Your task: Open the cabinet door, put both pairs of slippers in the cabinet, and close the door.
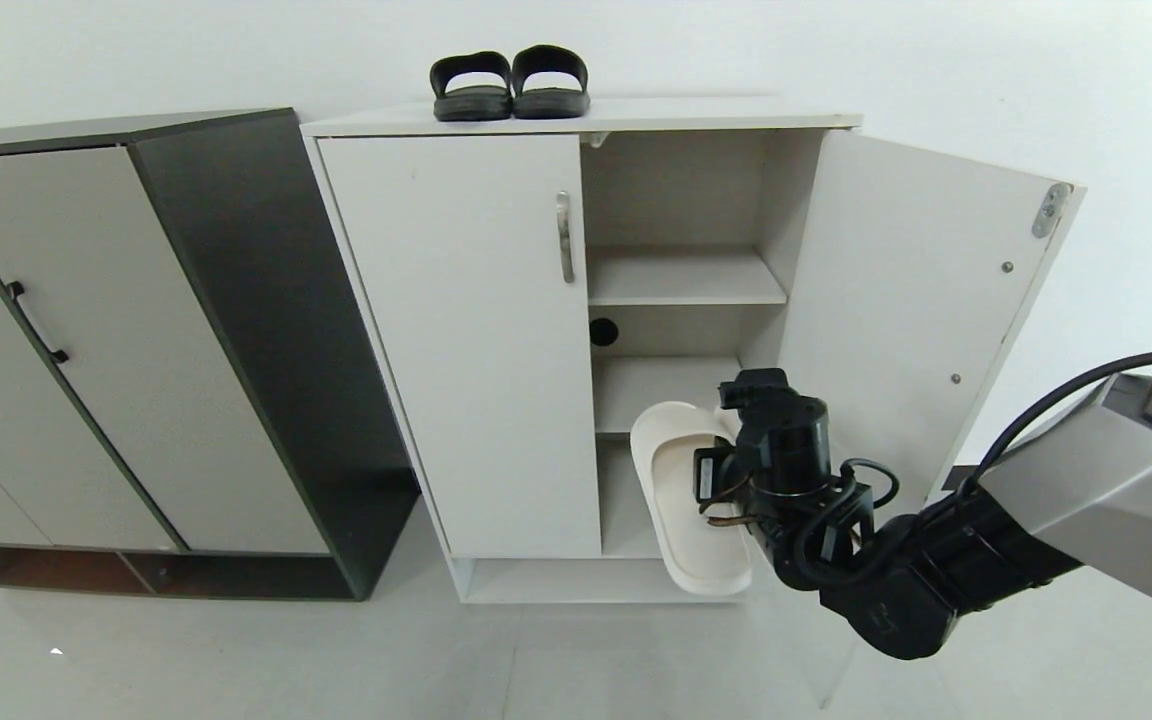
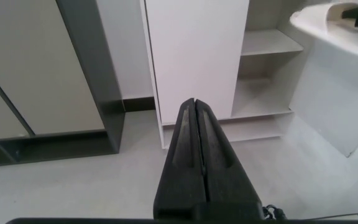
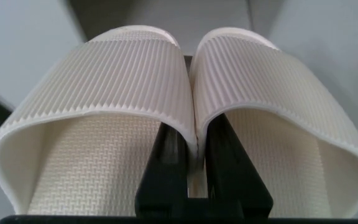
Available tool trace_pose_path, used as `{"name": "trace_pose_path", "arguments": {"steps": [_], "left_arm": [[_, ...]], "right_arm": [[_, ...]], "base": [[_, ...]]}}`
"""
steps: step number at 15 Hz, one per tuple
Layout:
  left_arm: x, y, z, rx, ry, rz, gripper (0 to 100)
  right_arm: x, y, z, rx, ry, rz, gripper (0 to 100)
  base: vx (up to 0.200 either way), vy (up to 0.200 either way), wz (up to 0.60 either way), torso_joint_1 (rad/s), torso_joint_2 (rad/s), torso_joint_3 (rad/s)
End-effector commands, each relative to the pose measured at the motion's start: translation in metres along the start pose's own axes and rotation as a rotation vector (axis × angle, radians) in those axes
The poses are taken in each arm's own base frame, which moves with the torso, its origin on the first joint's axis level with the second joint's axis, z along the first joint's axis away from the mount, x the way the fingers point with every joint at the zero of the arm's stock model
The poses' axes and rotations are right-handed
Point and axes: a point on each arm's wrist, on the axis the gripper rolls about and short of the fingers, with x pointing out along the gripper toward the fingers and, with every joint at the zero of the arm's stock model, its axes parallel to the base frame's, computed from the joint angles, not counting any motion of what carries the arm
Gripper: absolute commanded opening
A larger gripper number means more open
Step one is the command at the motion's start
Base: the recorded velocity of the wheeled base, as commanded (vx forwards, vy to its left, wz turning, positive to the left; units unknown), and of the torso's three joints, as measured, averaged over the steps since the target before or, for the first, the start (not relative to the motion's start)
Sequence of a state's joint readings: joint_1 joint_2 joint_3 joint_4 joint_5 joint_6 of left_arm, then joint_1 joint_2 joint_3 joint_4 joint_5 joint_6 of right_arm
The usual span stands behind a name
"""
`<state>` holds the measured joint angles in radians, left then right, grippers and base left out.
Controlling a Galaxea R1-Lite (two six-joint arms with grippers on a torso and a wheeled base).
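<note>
While the right gripper (image 3: 194,158) is clamped on the white slippers (image 1: 686,520) at the mouth of the cabinet (image 1: 576,118) (right door (image 1: 906,310) already open), the black slippers (image 1: 511,85) sit on its top. Stowing both pairs and closing are left, I judge. The left gripper (image 2: 195,130) is pressed together, empty.

A pair of black rubber slide slippers (image 1: 510,84) sits on the white wooden two-door cabinet (image 1: 466,350) at 12 o'clock; a dark grey-fronted cabinet (image 1: 116,350) stands beside it at 9 o'clock. A pair of cream ribbed slippers (image 1: 681,500), on the right gripper (image 3: 193,168), hangs before the white cabinet's open compartment (image 1: 681,275) at 5 o'clock.
</note>
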<state>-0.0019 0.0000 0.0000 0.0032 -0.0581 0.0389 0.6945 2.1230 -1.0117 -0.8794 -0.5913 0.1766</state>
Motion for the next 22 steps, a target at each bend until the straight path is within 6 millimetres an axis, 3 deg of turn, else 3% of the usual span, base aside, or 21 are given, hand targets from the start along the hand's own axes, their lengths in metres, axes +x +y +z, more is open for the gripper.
{"name": "trace_pose_path", "arguments": {"steps": [1, 6, 15, 22], "left_arm": [[0.0, 0.0, 0.0, -0.008, 0.001, 0.002, 0], [0.0, 0.0, 0.0, -0.008, 0.002, 0.003, 0], [0.0, 0.0, 0.0, -0.01, 0.002, 0.003, 0], [0.0, 0.0, 0.0, -0.01, 0.002, 0.003, 0]], "right_arm": [[0.003, -0.004, 0.0, 0.003, -0.001, -0.012, 0], [0.004, -0.004, -0.002, -0.002, 0.005, -0.015, 0], [-0.001, 0.001, -0.007, -0.02, -0.019, 0.02, 0], [-0.005, -0.007, -0.008, -0.076, -0.077, 0.062, 0]], "base": [[0.0, 0.0, 0.0, 0.0, 0.0, 0.0], [0.0, 0.0, 0.0, 0.0, 0.0, -0.024], [0.0, 0.0, 0.0, 0.003, 0.0, -0.188], [0.0, 0.0, 0.0, 0.001, 0.0, -0.014]]}}
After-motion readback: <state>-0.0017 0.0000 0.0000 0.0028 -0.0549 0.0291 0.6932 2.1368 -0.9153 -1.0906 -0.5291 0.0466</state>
